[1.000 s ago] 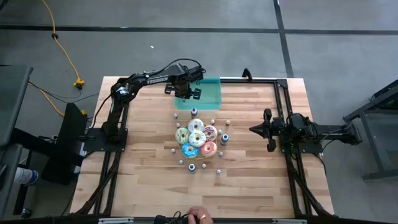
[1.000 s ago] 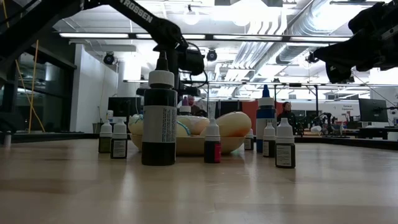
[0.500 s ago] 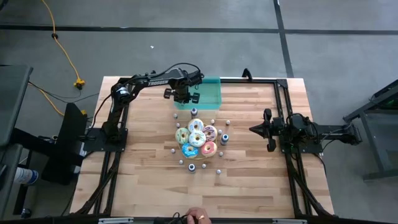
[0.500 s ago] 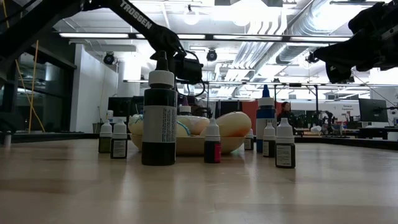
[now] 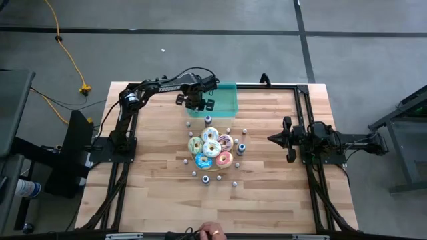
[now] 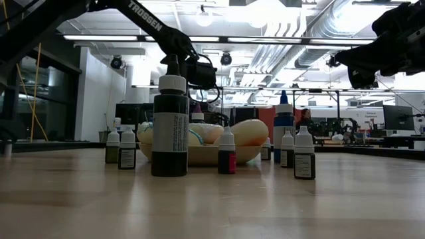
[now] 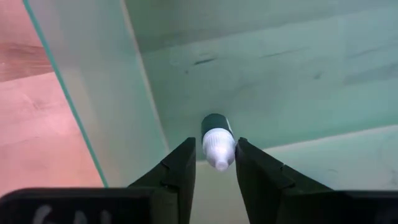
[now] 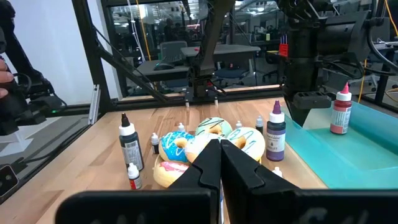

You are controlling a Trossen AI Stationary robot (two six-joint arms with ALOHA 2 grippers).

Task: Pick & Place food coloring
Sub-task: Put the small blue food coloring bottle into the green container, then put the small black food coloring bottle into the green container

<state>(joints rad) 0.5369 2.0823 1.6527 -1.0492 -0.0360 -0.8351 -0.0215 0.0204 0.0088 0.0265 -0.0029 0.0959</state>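
A wooden surface [image 5: 267, 173] is sitting in a lab lit by ceiling lights. Six donuts [image 5: 210, 150] are lying ringed by small food coloring bottles [image 5: 241, 149]. The left end effector [image 7: 213, 163] is hanging over the teal tray [image 5: 227, 100] at the far edge, fingers narrowly flanking a white-capped bottle [image 7: 217, 141]. The right end effector [image 8: 219, 163] is waiting pressed closed at the right.

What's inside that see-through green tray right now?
In the teal tray, the left gripper hangs over one small white-capped bottle. A red bottle stands there too. The arm hides part of the tray from above.
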